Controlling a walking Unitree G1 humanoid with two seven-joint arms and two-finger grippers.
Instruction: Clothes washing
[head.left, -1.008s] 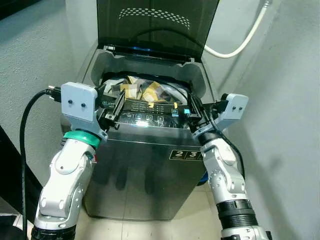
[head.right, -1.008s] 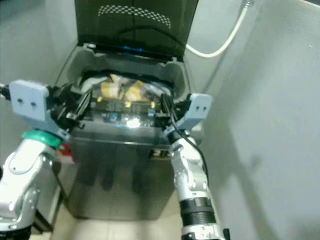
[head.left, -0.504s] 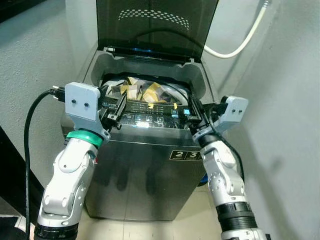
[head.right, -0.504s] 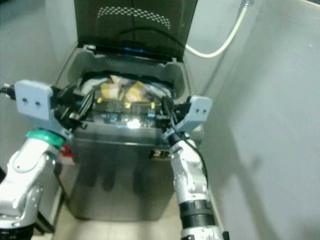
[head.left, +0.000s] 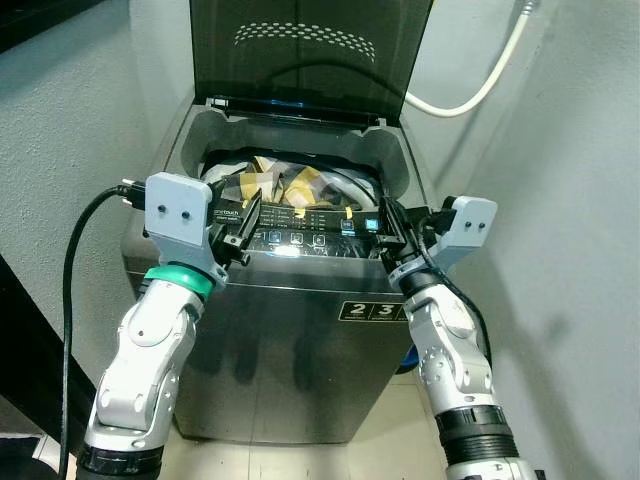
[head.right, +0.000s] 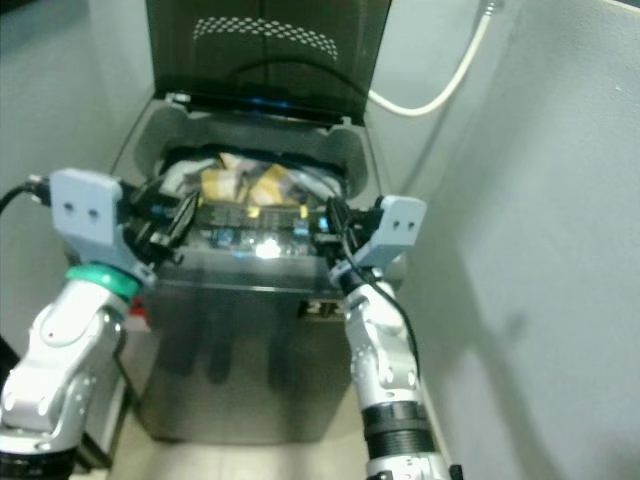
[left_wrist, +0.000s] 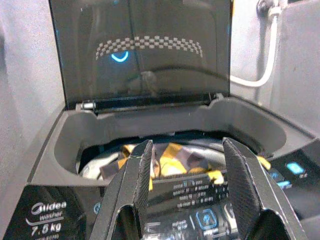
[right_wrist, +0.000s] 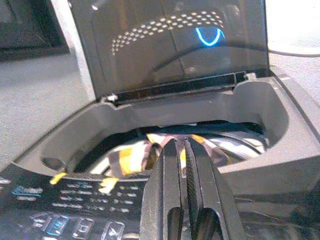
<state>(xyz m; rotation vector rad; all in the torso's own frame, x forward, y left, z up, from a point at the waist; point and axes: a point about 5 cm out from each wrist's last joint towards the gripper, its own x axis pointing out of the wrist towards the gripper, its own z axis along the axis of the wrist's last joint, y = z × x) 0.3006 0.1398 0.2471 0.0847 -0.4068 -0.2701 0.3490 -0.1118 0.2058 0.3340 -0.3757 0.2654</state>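
A grey top-loading washing machine stands before me with its dark lid raised upright. Yellow, black and white clothes lie in the drum, also seen as clothes in the left wrist view. My left gripper hovers open over the left end of the control panel, nothing between its fingers. Over the panel's right end my right gripper is shut and holds nothing; its fingers press together.
Grey walls close in on both sides. A white hose runs along the wall behind the machine on the right. A black cable loops from my left wrist. Tiled floor lies in front of the machine.
My left arm has shifted right, bringing its gripper further over the panel's left end. The right gripper has barely moved. The clothes and lid are unchanged.
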